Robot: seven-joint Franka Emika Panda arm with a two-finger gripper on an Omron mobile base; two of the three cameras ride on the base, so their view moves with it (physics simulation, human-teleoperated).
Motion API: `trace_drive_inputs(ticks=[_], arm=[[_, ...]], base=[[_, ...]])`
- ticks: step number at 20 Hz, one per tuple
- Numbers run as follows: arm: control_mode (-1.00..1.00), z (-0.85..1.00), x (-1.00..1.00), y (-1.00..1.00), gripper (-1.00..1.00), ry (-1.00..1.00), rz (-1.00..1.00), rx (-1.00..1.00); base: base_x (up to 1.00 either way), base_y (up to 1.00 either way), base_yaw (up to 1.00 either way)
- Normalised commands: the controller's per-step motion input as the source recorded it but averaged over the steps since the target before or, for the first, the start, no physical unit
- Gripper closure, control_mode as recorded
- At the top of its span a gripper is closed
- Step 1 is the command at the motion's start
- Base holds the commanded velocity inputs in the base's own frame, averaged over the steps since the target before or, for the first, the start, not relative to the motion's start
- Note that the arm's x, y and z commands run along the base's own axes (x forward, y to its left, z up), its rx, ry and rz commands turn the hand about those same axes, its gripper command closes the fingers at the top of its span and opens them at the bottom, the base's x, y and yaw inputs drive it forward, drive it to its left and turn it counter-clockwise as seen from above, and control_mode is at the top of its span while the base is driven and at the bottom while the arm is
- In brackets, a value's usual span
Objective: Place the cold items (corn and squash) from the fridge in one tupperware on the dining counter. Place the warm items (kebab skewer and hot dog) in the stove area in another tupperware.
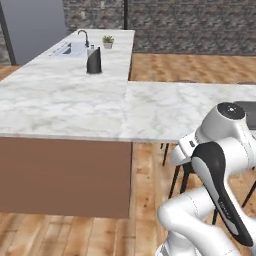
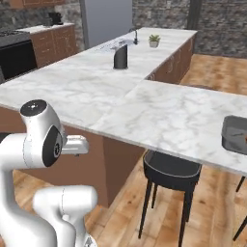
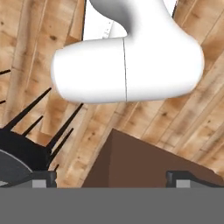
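The dining bench (image 1: pixel 75 107) is a long white-grey marbled slab on brown base panels, turning a corner so that one wing runs away toward 12 o'clock and the other stretches off to 3 o'clock in the left base view. On the far wing a dark kettle-like jug (image 1: pixel 94 61) stands upright, with a sink (image 1: pixel 67 50) and its curved black tap (image 1: pixel 84 36) behind it and a small potted plant (image 1: pixel 108 42) near the far end. At the 3 o'clock edge of the right base view a dark grey tupperware (image 2: pixel 235 134) rests on the slab, with small reddish pieces faintly visible inside; what they are is too small to tell. A black stool (image 2: pixel 170 181) stands on the wooden floor (image 2: pixel 212 212) tucked under the bench edge. The grey fridge (image 2: pixel 107 20) rises behind the bench at 12 o'clock, and the black-fronted stove (image 2: pixel 14 53) sits at 10 o'clock. In the hand view the fingers (image 3: pixel 43 178) stand wide apart and grip nothing, pointing down at the floor beside a brown panel corner (image 3: pixel 140 162) and the stool's dark legs (image 3: pixel 30 148).
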Motion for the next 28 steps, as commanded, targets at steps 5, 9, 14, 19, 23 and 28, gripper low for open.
trace_drive_inputs(ticks=[5,9,14,19,23,28], arm=[[1.0,0.0,0.0,0.0,-1.0,0.0,0.0,0.0],[1.0,0.0,0.0,0.0,-1.0,0.0,0.0,0.0],[1.0,0.0,0.0,0.0,-1.0,0.0,0.0,0.0],[1.0,0.0,0.0,0.0,-1.0,0.0,0.0,0.0],[1.0,0.0,0.0,0.0,-1.0,0.0,0.0,0.0],[1.0,0.0,0.0,0.0,-1.0,0.0,0.0,0.0]], base=[[0.0,1.0,-0.21],[0.0,1.0,-0.24],[-0.11,1.0,-0.24],[-0.15,1.0,-0.25],[-0.21,1.0,-0.2],[-0.25,1.0,-0.11]])
